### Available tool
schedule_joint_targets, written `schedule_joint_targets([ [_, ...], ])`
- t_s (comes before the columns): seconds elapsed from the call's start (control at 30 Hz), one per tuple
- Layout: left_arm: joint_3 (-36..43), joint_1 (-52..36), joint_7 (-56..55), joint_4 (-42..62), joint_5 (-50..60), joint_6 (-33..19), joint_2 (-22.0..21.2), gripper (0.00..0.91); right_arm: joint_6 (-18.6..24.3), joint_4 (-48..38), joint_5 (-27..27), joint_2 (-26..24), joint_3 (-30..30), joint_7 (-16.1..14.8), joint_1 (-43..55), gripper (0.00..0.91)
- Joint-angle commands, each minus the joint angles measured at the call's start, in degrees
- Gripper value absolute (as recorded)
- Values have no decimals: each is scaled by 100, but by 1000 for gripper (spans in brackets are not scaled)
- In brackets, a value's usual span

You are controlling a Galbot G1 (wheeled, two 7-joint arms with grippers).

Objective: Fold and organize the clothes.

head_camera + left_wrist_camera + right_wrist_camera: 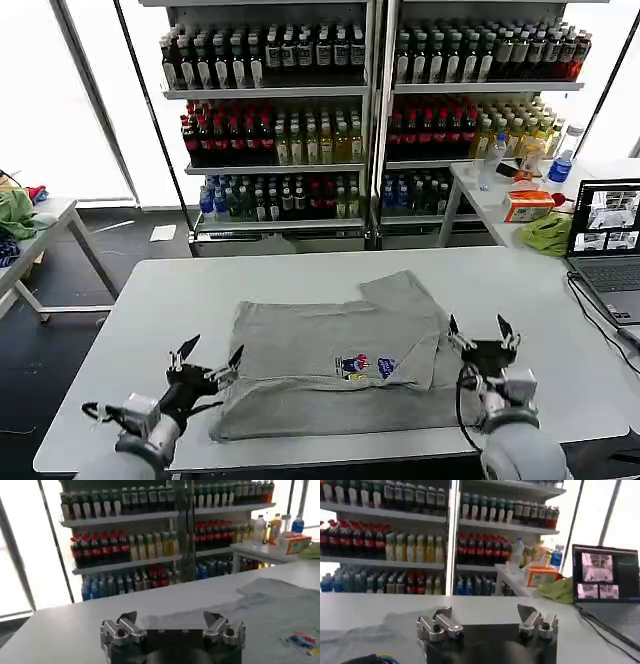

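Shirt (330, 355) flat mid-table (180, 290), bare margins around; left gripper (210, 365), right gripper (483, 335) flank it, fingers spread.

You have a pale grey table (180, 290) carrying a grey shirt (320, 350) spread flat near its front edge, and a laptop (608, 250) at its right edge.
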Motion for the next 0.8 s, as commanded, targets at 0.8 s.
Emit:
schedule_joint_targets([
  [0.8,1959,-4065,534,3623,-1486,372,402,907,-803,-4690,1638,362,-2322,-1507,4569,907],
])
